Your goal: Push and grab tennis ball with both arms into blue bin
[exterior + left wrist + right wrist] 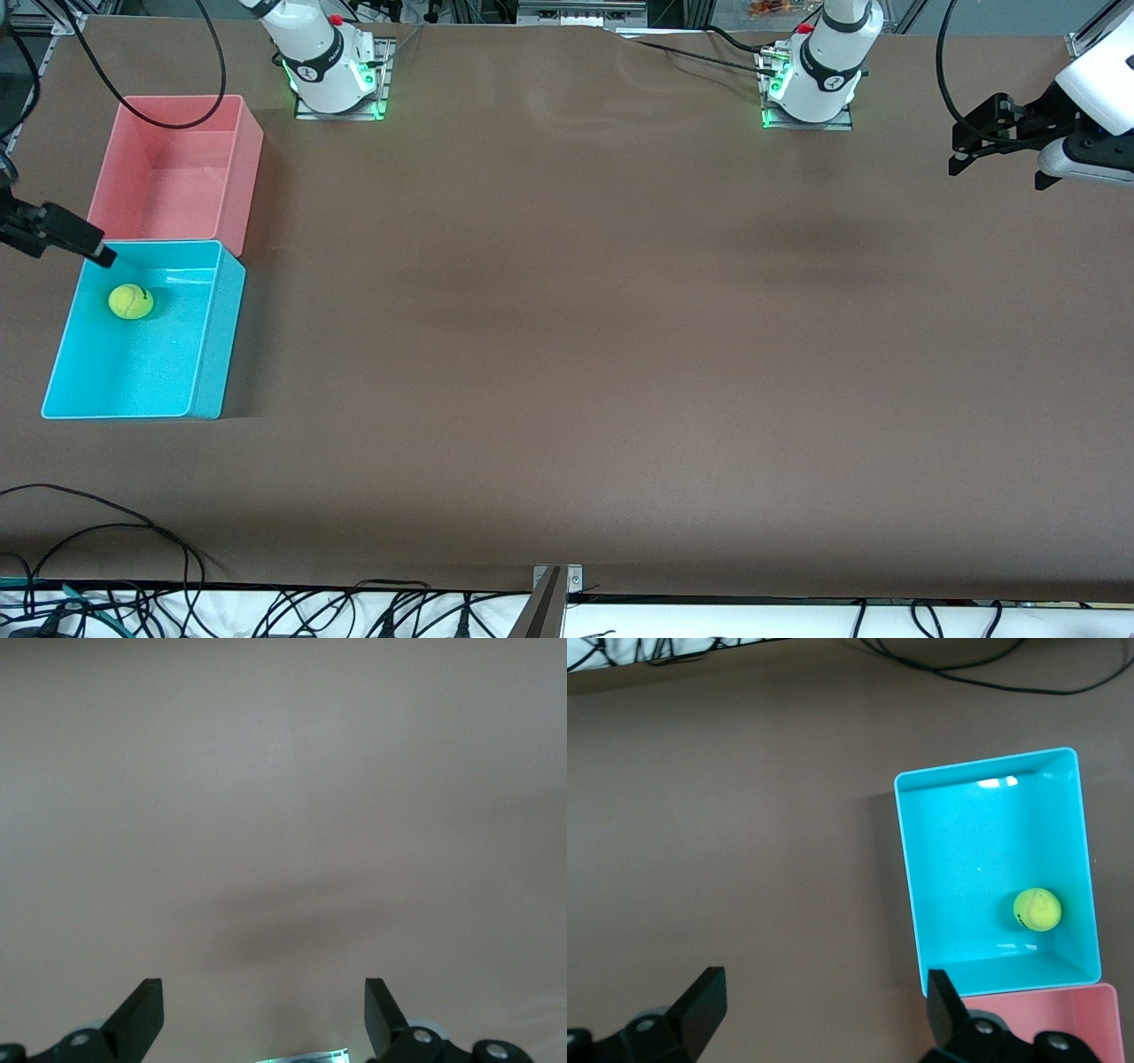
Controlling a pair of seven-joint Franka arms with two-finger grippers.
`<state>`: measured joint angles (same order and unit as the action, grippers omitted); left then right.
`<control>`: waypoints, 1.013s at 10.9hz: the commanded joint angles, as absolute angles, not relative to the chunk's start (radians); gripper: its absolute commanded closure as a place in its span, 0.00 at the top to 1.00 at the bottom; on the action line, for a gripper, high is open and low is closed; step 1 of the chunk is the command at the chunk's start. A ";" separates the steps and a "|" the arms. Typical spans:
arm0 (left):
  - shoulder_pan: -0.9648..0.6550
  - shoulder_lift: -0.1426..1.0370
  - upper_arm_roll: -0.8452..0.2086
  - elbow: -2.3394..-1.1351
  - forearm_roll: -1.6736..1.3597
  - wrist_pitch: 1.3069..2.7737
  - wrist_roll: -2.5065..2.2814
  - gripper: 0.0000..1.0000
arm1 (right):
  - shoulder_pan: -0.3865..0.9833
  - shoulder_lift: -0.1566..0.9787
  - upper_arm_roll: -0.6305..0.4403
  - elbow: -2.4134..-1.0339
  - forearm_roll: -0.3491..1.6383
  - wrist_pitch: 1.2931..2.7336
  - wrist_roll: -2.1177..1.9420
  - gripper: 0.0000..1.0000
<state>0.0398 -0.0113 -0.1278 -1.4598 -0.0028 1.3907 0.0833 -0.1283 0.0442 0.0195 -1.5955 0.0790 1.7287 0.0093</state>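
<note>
Ball (130, 301) sat in the blue bin (208, 354) already, both grippers, left (997, 146) & right (53, 235), apart & empty; best to just lift clear w/o knocking the bin.

Tennis ball (130, 301) inside blue bin (208, 354); pink bin (239, 168) touching, farther from camera.
</note>
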 commanded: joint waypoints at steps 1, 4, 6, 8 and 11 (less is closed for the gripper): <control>0.038 -0.005 -0.129 -1.433 0.005 1.370 0.092 1.00 | -0.129 0.031 -0.006 -1.611 0.126 1.700 -0.174 1.00; 0.040 -0.017 -0.130 -1.445 0.003 1.368 0.098 1.00 | -0.120 0.035 -0.006 -1.614 0.081 1.712 -0.155 0.97; 0.029 -0.093 -0.132 -1.529 0.003 1.396 0.089 1.00 | -0.103 0.031 -0.017 -1.611 0.060 1.706 -0.152 1.00; 0.029 -0.130 -0.132 -1.581 0.002 1.431 0.089 1.00 | -0.034 0.029 -0.069 -1.608 0.038 1.707 -0.108 1.00; 0.031 -0.215 -0.132 -1.698 0.002 1.509 0.094 1.00 | 0.050 0.002 -0.126 -1.606 0.043 1.703 -0.107 1.00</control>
<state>0.0327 -0.1193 -0.1343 -1.5727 -0.0030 1.4395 0.0833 -0.0247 0.0363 -0.0693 -1.6063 0.0599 1.7083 -0.1274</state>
